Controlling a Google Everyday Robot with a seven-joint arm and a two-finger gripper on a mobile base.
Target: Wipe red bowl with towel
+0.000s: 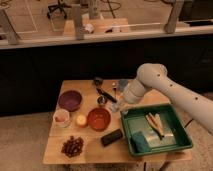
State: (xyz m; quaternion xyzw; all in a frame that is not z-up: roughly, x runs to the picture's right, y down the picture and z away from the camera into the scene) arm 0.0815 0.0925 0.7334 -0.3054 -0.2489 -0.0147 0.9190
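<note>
Facing upward, round red bowl [99,118], closed pincer [115,106] just beside

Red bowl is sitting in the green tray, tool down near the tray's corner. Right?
No. The red bowl stands on the wooden table, beside the green tray, not in it. The tool isn't down either: it hovers well above the table, near the tray's corner in the camera view.

A robot arm [170,92] in smooth off-white casing, built of thick rounded tubes. A bulbous, dome-capped joint sits where two segments meet, and thin darker seams ring the lower segment. It ends in a small pale gripper [115,106], fingers pressed together, well above the wooden table [60,150] just right of the red bowl [98,119]
</note>
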